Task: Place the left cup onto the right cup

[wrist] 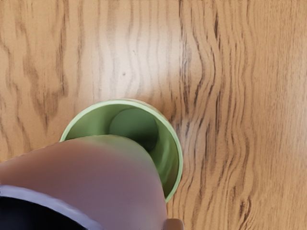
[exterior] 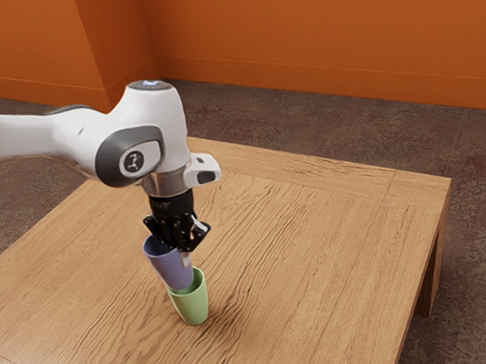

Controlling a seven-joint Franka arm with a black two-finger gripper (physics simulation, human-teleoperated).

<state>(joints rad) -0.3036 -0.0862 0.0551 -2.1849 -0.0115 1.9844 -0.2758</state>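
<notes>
**Purple cup (exterior: 171, 266) tipped into green cup (exterior: 194, 302)**

Gripper (exterior: 179, 234) was pinching the purple cup at its rim, w/ the wall caught btwn both fingers. The cup hung tilted, mouth toward the exterior view's left, w/ its base dipped inside the green cup's mouth. The green cup stood upright on the wooden table (exterior: 328, 243). In wrist view, the purple cup (wrist: 96, 182) sat just under the hand and overlapped the green cup's rim (wrist: 173, 143). Part of the green cup's inner bottom showed.
</notes>
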